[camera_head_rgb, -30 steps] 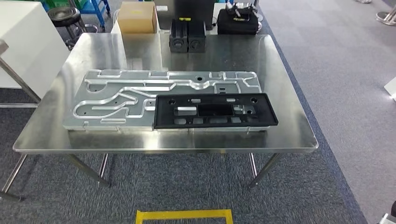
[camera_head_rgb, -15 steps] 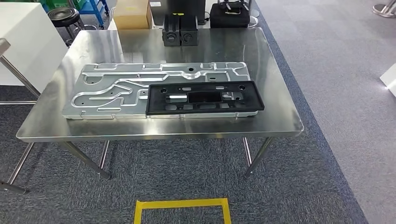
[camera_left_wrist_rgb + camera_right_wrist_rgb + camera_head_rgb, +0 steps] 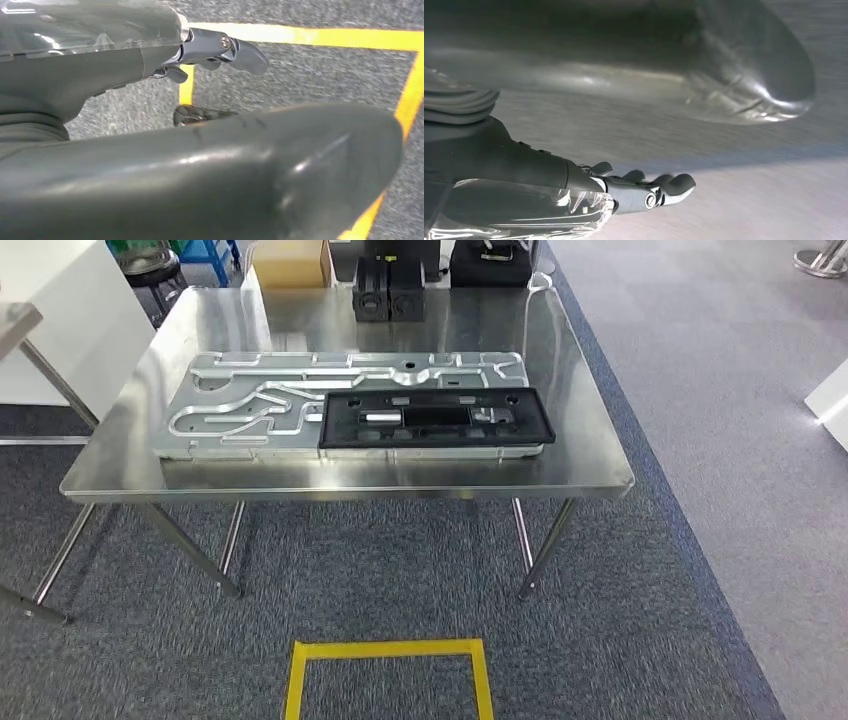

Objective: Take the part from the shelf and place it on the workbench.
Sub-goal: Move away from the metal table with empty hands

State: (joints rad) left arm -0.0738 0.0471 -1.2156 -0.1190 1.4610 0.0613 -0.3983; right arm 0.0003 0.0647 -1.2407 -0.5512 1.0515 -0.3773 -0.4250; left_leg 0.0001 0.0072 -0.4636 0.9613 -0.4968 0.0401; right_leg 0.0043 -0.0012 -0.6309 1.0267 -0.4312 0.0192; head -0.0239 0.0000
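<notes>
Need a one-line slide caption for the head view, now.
Black plastic panel lying on a machined aluminium plate on the steel workbench, yellow floor marking in front.

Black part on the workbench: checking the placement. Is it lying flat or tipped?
Flat: the black part lies face-up on the aluminium plate, overlapping it.

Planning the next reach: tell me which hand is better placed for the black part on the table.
Right, marginally: the black part lies right of the table's middle. Left hand and right hand both hang empty, away from it.
</notes>
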